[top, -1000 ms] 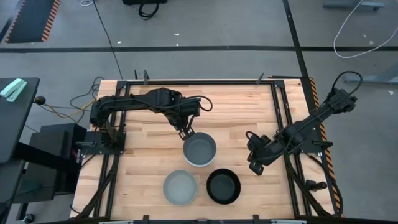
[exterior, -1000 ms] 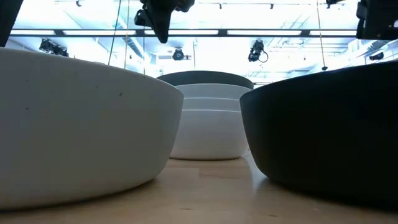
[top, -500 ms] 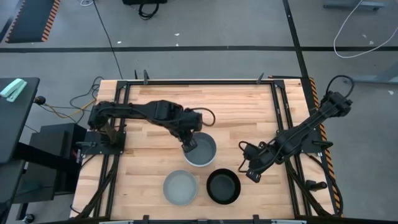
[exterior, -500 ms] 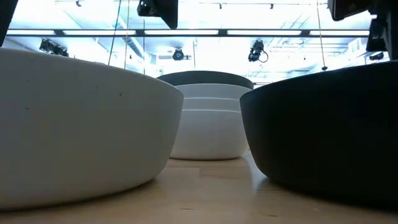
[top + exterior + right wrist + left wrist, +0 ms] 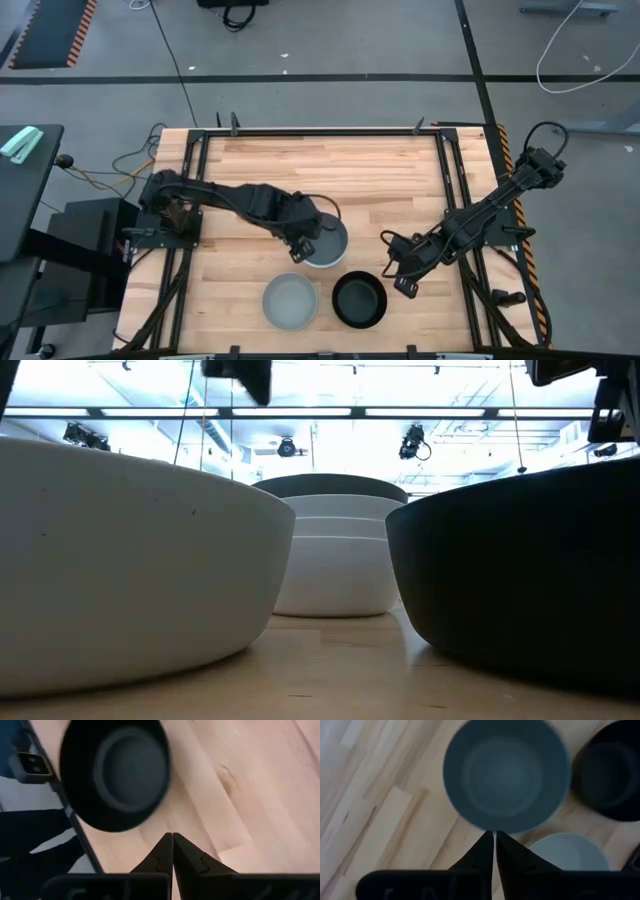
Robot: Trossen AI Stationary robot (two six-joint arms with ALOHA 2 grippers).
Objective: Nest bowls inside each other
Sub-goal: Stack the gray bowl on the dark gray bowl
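Bowls: we count three separate groups on the wooden table (image 5: 380, 180). The landmark is the stack of bowls (image 5: 326, 243) near the table's centre; from the low view it reads as white bowls nested with a dark grey bowl (image 5: 330, 486) on top, and from the left wrist view we see that grey top bowl's interior (image 5: 506, 774). We cannot tell from these views exactly how many white bowls sit in the stack.

The light grey-green bowl (image 5: 290, 301) stands alone, toward the table's near edge from the stack and slightly to the left-arm side, close to it but apart. The black bowl (image 5: 359, 299) stands alone too, toward the near edge and to the right-arm side of the stack, just beside the grey-green bowl without touching.

The left gripper (image 5: 303, 247) is in the air well above the stack's rim, on the left-arm side. In the left wrist view its fingers (image 5: 482, 852) are pressed together, tips meeting over the grey bowl's edge, with nothing between them. The tips do not touch the rim.

The right gripper (image 5: 397, 281) is to the right-arm side of the stack, near the black bowl and apart from it. In the right wrist view its fingers (image 5: 165, 851) are likewise closed tip to tip over bare wood, holding nothing, with the black bowl ahead of them.
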